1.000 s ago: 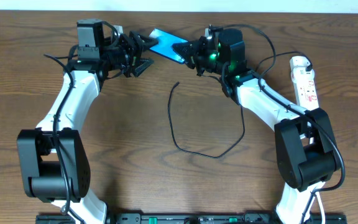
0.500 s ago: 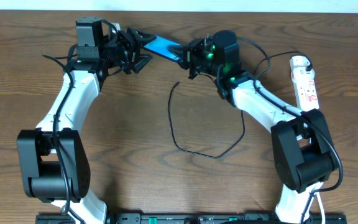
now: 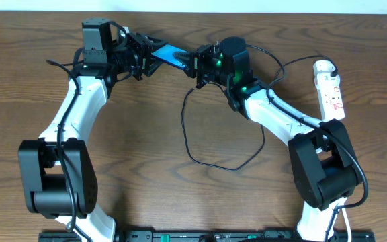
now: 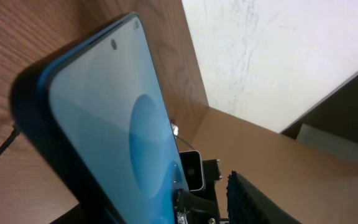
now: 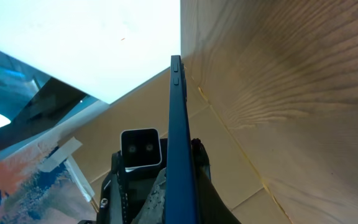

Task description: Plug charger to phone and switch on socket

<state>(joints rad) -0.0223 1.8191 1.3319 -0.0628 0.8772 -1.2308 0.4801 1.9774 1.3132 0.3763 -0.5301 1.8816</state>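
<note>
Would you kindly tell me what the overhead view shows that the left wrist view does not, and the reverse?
Only the overhead view shows the white power strip beside the right arm and the black charger cable's whole loop on the wood. Only the left wrist view shows the screen's front camera hole and its round pattern up close. Both show the blue-screened phone and the wooden table.

The blue-screened phone (image 3: pixel 169 52) is tilted up at the back, black charger (image 3: pixel 184 128) looped centrally, white socket (image 3: pixel 331 91) at right.
</note>
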